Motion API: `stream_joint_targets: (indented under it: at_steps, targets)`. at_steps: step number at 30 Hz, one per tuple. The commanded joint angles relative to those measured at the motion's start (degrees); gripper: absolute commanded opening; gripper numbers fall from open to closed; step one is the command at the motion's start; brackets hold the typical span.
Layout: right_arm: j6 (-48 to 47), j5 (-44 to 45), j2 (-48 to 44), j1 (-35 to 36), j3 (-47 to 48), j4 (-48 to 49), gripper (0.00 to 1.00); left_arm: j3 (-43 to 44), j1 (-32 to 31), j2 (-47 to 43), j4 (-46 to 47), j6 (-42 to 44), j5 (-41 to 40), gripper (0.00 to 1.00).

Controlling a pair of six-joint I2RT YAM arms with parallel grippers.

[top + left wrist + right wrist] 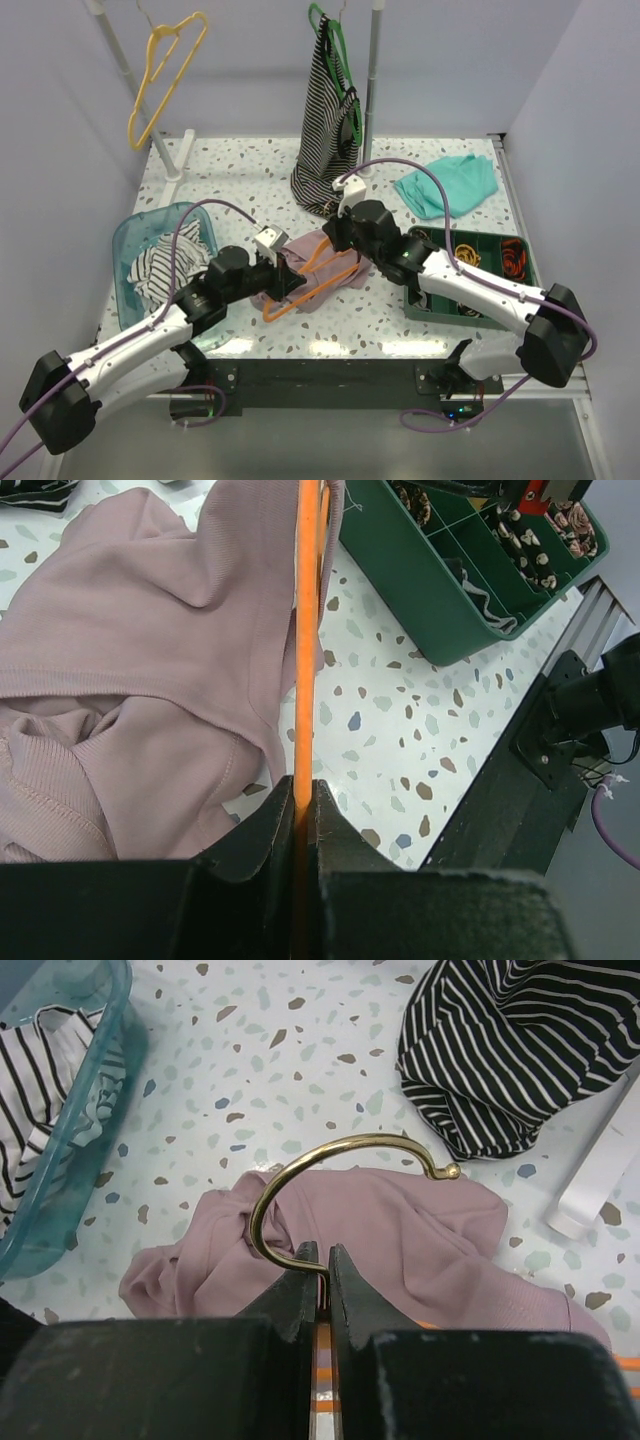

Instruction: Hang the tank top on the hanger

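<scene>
**Both grippers clamp the hanger [306, 630] with the tank top [130, 630] bunched beneath**

The left gripper [303, 798] is squeezed tight on the hanger's thin orange bar. The bar runs straight out from between the jaws and across the pink fabric. Over on the other side, the right gripper [323, 1260] is pinched shut at the base of the gold hook [300, 1160], which curls up and over to the right above the fabric.

The tank top sits crumpled on the speckled table [250, 170] in the middle of the workspace, between the two wrists. Its folds are heaped up and a ribbed hem is showing near the left jaws. The orange frame lies across it. At the far end of the bar, fabric rises against the orange, and I can't tell whether it wraps around.

Around the action, a blue basket [135, 235] on the left holds striped cloth, and a green tray [425, 300] of small items sits on the right. At the back a striped top [328, 130] hangs on a green hanger [330, 30], with a teal cloth [447, 185] beside it and a yellow hanger [165, 75] on the left rail.
</scene>
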Motion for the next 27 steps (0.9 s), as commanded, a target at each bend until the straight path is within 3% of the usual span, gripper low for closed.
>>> stream_joint_targets:
  at_steps: [1, 4, 5, 6, 8, 11, 13, 18, 23, 27]
  targets:
    - [-1.64, 3.41, 0.77, 0.16, 0.53, 2.20, 0.00, 2.04, -0.23, 0.36, 3.44, -0.80, -0.21, 0.00]
    - [-3.22, 5.00, 0.68, 0.86, 0.53, 1.76, 0.00, 2.74, -0.15, 0.19, 2.38, -1.33, -2.50, 0.21]
    - [-3.66, 5.44, 0.42, 1.04, 0.44, 1.76, 0.00, 3.09, -0.23, 0.01, 2.03, -1.50, -3.21, 0.38]
    - [-4.36, 5.70, 0.33, 1.30, 0.36, 1.76, 0.00, 3.36, -0.23, -0.07, 1.15, -1.76, -4.00, 0.44]
    - [-4.63, 6.84, -0.11, 1.39, 0.09, 1.76, 0.00, 4.41, -0.23, -0.69, 0.10, -1.85, -6.46, 0.57]
    - [-5.25, 7.55, -0.64, 1.83, -0.70, 1.76, 0.00, 6.34, -0.15, -1.13, -2.28, -2.12, -10.32, 0.63]
    - [-5.42, 7.55, -1.08, 1.92, -1.31, 1.76, 0.00, 7.83, -0.15, -0.08, -7.10, -2.64, -13.47, 0.63]
    - [-6.04, 6.06, -1.87, 2.27, -3.07, 2.37, 0.00, 12.58, -0.15, 4.57, -14.13, -3.00, -15.78, 0.50]
    - [-6.39, 5.18, -3.36, 2.71, -4.57, 2.90, 0.00, 14.87, -0.14, 10.82, -16.52, -1.24, -9.55, 0.34]
    - [-6.57, 5.79, -4.06, 2.62, -4.74, 2.55, 0.00, 14.79, -0.14, 13.89, -16.43, 1.56, -2.26, 0.31]
